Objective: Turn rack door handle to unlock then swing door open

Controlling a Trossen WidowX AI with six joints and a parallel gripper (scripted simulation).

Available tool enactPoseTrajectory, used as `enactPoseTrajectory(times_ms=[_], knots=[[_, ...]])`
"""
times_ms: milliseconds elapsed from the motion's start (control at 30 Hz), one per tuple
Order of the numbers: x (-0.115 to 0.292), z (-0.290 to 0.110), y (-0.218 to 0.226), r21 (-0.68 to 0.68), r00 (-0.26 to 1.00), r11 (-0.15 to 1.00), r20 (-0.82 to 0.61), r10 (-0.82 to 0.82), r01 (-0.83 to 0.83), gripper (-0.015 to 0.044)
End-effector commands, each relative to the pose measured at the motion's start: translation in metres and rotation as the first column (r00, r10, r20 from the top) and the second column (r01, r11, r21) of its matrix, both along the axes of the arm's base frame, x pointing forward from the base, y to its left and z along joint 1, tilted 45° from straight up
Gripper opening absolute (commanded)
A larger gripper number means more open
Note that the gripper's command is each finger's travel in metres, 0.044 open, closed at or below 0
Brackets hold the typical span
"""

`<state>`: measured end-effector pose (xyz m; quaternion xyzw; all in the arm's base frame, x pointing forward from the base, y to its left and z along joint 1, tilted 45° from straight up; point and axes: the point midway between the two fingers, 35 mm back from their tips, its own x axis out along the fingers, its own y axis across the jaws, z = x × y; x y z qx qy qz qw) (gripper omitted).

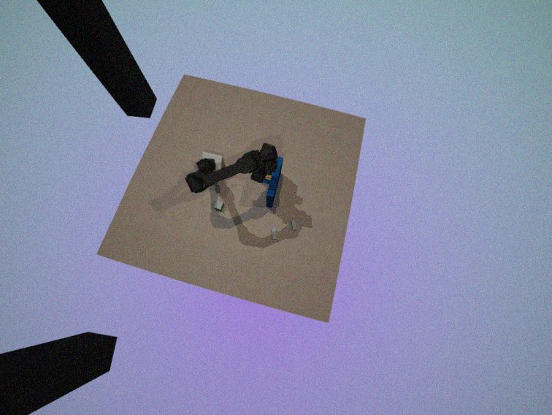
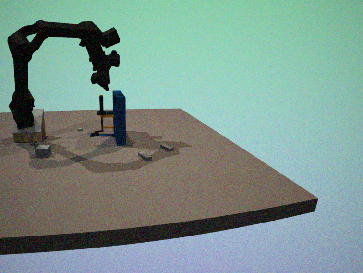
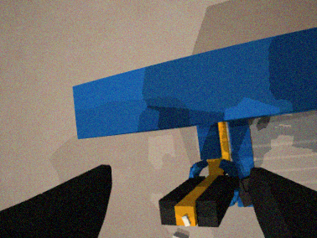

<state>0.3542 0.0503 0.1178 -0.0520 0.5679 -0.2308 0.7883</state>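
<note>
The upright handle (image 2: 101,104) (image 3: 184,214), black with an orange stripe, stands on the robot side of the blue rack structure (image 1: 273,188) (image 2: 121,120) (image 3: 189,88). Orange bars and blue brackets join them. I cannot tell the door apart from its frame, nor its angle. My gripper (image 2: 106,87) (image 3: 179,176) is open and points down just above the handle's top. In the wrist view the handle shows between the two fingers, nearer the right one, with nothing gripped. The arm hides the handle and fingertips in the top view.
A larger grey block (image 1: 217,205) (image 2: 42,151) lies near the arm's base (image 2: 29,136). Two slim grey blocks, one nearer (image 1: 274,234) (image 2: 144,155) and one farther (image 1: 293,225) (image 2: 166,147), lie beyond the rack's end. A small piece (image 2: 79,129) lies between base and rack.
</note>
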Motion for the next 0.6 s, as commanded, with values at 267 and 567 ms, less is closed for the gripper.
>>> enactPoseTrajectory(times_ms=[267,567], knots=[[-0.014,-0.021,0.010,-0.204,0.978,0.979,-0.203,-0.051,0.009,0.0288],[-0.020,-0.026,0.016,-0.362,0.949,0.932,-0.304,-0.085,-0.032,0.0288]])
